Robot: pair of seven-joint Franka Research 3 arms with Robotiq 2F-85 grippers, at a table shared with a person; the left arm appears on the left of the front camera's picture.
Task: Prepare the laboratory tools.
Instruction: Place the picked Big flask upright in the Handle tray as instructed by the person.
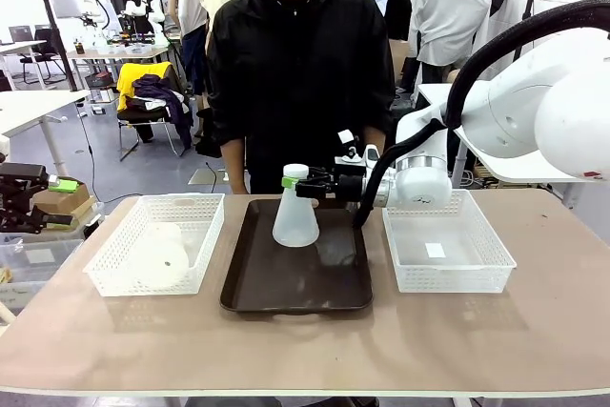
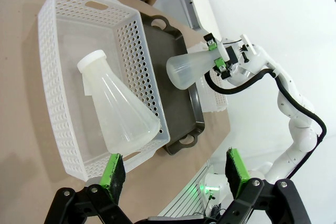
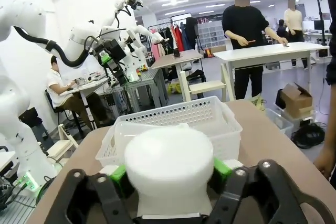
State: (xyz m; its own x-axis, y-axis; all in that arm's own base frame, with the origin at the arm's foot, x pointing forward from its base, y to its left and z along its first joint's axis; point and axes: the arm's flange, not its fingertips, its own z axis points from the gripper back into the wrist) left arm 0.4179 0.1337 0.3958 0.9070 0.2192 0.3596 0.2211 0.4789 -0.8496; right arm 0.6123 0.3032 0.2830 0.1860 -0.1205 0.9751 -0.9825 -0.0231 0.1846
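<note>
Closest to the lens, in the right wrist view, the round white cap (image 3: 169, 163) of a translucent whitish conical flask (image 1: 295, 221) sits squeezed between the green pads (image 3: 118, 174) of the right gripper (image 3: 169, 174), whose jaws are clamped tight on the neck. Seen from the front, that flask stands upright at the far middle of the dark brown rectangular tray (image 1: 295, 297), with the gripper reaching in sideways from the right of the frame. Whether its base rests on the tray or hangs just above it, I cannot tell.

The left wrist view sharpens what the front view blurs. A second flask (image 2: 118, 108) lies on its side inside the left white mesh plastic basket (image 2: 52, 93), cap toward the frame's upper left. Below it the left gripper (image 2: 174, 174) hangs with its jaws spread wide, gripping nothing, apart from the basket.

Bare tray surface lies in front of the upright flask. Strips of tan table (image 1: 534, 331) show between the tray and each basket, the right basket (image 1: 448, 278) included. A person in black (image 1: 300, 73) stands at the far edge, behind the tray.
</note>
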